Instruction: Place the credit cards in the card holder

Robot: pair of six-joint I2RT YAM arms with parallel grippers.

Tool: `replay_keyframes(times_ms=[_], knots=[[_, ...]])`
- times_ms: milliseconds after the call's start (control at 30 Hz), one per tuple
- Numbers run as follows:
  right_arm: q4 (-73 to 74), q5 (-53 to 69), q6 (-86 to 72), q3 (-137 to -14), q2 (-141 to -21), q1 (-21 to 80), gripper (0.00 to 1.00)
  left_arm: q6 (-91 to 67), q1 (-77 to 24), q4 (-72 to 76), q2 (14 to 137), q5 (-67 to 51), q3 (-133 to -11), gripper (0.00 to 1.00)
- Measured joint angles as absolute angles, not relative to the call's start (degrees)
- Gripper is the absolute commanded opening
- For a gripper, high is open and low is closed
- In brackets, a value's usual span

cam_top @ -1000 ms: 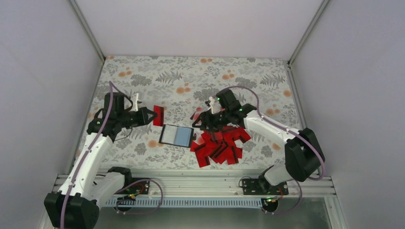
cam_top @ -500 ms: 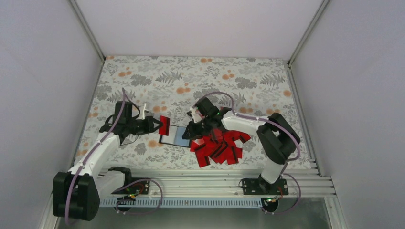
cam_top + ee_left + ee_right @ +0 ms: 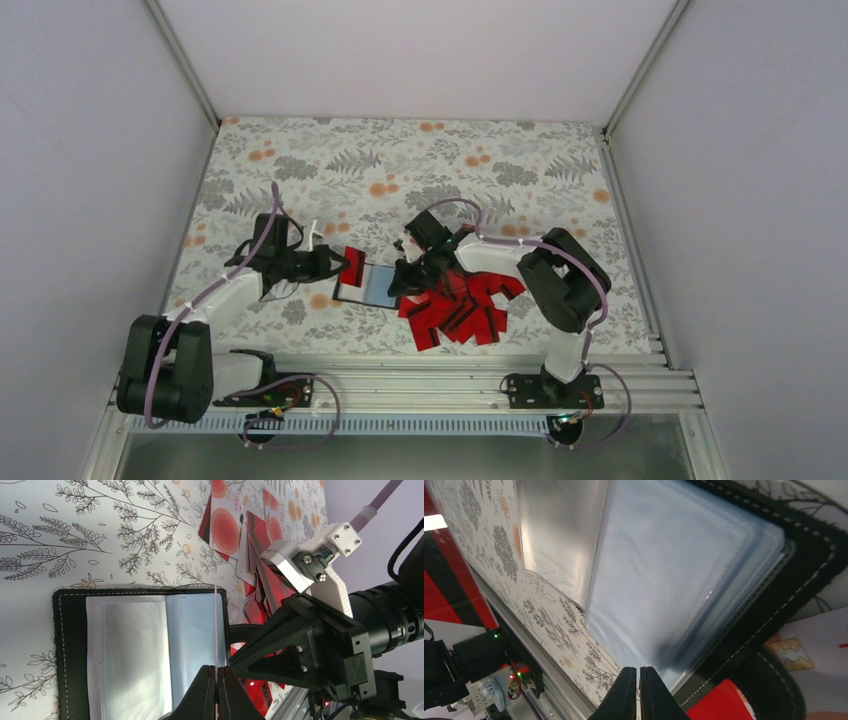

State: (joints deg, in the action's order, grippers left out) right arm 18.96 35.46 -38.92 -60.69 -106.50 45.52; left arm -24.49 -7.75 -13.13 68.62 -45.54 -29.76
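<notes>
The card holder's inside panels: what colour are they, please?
The card holder has shiny grey-blue panels, clearest in the left wrist view.

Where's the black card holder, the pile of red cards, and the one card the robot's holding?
card holder (image 3: 372, 288): top external view, shiny inside panel.
pile of red cards (image 3: 457, 312): top external view, middle of pile.
held card (image 3: 352, 266): top external view, red face.

Faint small print on the credit cards (image 3: 225, 527) is too blurred to read; nothing else is legible.
</notes>
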Motion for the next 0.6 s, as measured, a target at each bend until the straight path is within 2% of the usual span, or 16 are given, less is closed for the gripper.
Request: replay_keyframes(times_ms=[600], knots=[[17.78,34.72,-38.63,-56.93,-106.5,43.68,0.04,-26.2,-10.48,-0.67,75.59,-45.63,-27.31,0.02]])
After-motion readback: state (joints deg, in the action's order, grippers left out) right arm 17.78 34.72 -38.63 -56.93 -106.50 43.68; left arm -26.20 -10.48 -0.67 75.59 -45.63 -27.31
